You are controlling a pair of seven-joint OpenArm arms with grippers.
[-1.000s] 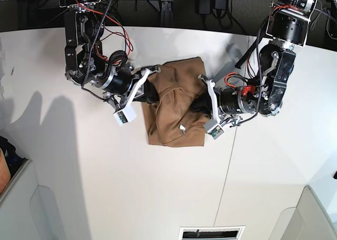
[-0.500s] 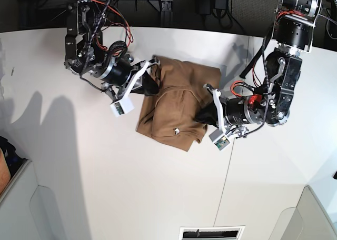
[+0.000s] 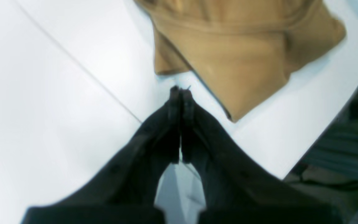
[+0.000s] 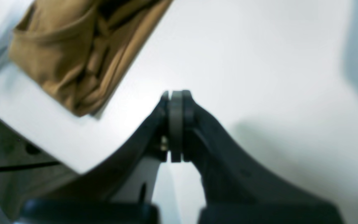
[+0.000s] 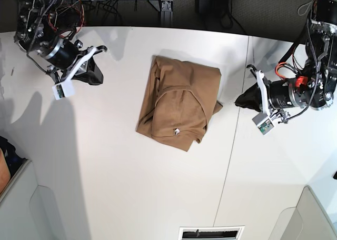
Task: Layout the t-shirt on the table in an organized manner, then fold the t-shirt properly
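Note:
The tan-brown t-shirt (image 5: 179, 106) lies folded in a compact bundle on the white table (image 5: 131, 187), its small white tag (image 5: 175, 130) showing near the front edge. My left gripper (image 5: 238, 101) hovers just right of the shirt, shut and holding nothing. The left wrist view shows its fingertips (image 3: 180, 91) pressed together a short way from the t-shirt (image 3: 244, 59). My right gripper (image 5: 97, 75) is far off to the shirt's left, also shut and empty. In the right wrist view its closed tips (image 4: 176, 93) sit over bare table, with the t-shirt (image 4: 73, 53) at upper left.
A thin dark seam (image 5: 231, 145) runs down the table right of the shirt. The table's far edge (image 5: 174, 28) borders a dark area with cables. Pale bins stand at the bottom left (image 5: 21, 208) and bottom right (image 5: 310, 219).
Both grippers have let go of the t-shirt and drawn back outward, the right one far to the view's left. The shirt now lies by itself, folded and slightly turned.

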